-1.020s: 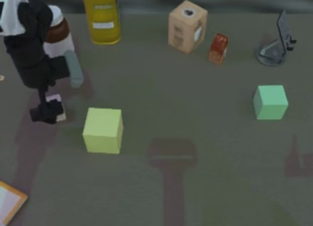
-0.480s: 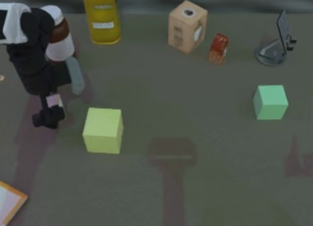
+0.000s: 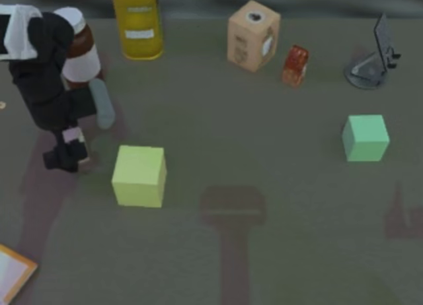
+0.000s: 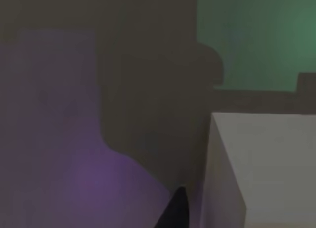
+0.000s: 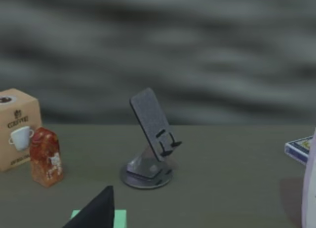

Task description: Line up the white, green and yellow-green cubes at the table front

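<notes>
The small white cube (image 3: 74, 135) sits between the fingers of my left gripper (image 3: 66, 153) at the table's left, and the gripper is shut on it. Up close in the left wrist view, the cube (image 4: 261, 164) lies against one dark finger (image 4: 174, 210). Just to the right stands the large yellow-green cube (image 3: 139, 175), apart from the gripper. The mint green cube (image 3: 365, 138) rests at the right side. In the right wrist view, one dark fingertip (image 5: 96, 210) of my right gripper hangs over that green cube (image 5: 118, 219). The right arm is outside the top view.
Along the back stand a yellow bottle (image 3: 137, 21), a brown and white bottle (image 3: 79, 51), a tan carton (image 3: 253, 35), a red packet (image 3: 295, 65) and a phone stand (image 3: 370, 64). An orange-edged book (image 3: 10, 272) pokes in at the front left corner.
My left arm has shifted slightly and its gripper has moved a little with the white cube. The yellow-green and green cubes have stayed where they were.
</notes>
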